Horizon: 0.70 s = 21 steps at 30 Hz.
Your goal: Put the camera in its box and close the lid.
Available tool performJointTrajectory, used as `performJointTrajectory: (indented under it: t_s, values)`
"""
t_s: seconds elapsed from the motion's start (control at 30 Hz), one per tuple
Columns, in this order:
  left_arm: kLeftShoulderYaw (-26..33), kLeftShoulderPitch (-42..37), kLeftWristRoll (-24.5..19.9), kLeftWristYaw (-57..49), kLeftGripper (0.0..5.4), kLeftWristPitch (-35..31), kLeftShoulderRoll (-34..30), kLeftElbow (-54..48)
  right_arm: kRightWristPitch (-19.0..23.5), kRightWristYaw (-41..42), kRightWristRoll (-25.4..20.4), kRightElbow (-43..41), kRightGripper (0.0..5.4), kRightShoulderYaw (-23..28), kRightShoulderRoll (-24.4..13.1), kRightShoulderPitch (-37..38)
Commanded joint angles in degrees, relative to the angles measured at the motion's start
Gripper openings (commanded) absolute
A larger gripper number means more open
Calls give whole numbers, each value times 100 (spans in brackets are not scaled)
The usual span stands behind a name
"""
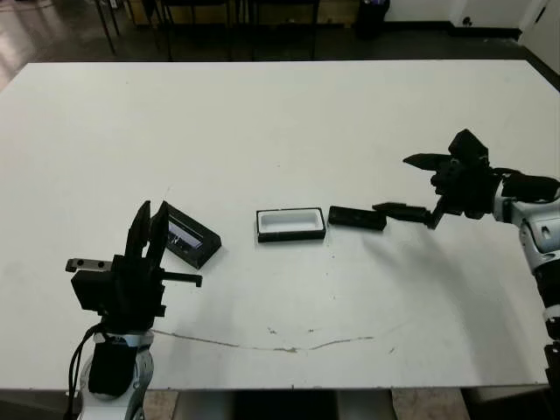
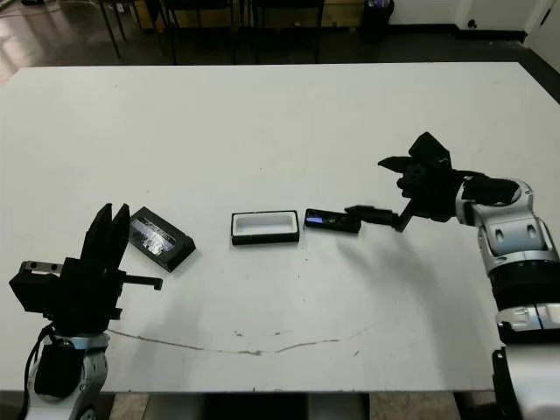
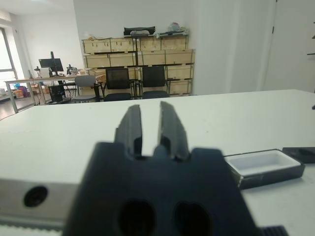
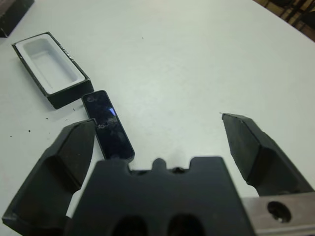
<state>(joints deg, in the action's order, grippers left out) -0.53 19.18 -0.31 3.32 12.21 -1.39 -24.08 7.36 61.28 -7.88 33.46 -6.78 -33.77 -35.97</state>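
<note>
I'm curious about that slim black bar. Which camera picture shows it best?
The right wrist view: the camera lies close, its whole glossy face and bluish patch visible beside the box. Both eye views show it small on the table; the left wrist view catches only one corner.

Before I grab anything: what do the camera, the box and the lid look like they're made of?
Camera: glossy black bar, probably plastic or glass-faced; it shows a bluish glint. Box: matte black outer walls, perhaps card, with a smooth white moulded-looking liner with rounded corners. Lid: black shell with a shiny reflective window, likely clear plastic.
</note>
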Motion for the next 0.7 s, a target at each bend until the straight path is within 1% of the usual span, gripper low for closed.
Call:
performJointTrajectory:
  t_s: [0.03, 0.2, 0.4, 0.57, 0.7]
  values:
    - [29, 43, 14, 2, 0, -47, -48, 83, -199, 98, 139, 275, 539, -71, 71, -68]
    - [51, 46, 40, -1, 0, -106, -63, 64, -334, 359, 73, 480, 539, -25, 161, -121]
    - [58, 25, 74, 12, 0, -67, -94, 89, -476, 487, -8, 466, 539, 77, 250, -69]
    - [76, 14, 111, -2, 0, -76, -126, 81, -616, 640, -196, 496, 539, 187, 382, 33]
    - [104, 22, 38, 24, 0, -155, -133, 37, -676, 634, -129, 536, 539, 133, 458, 100]
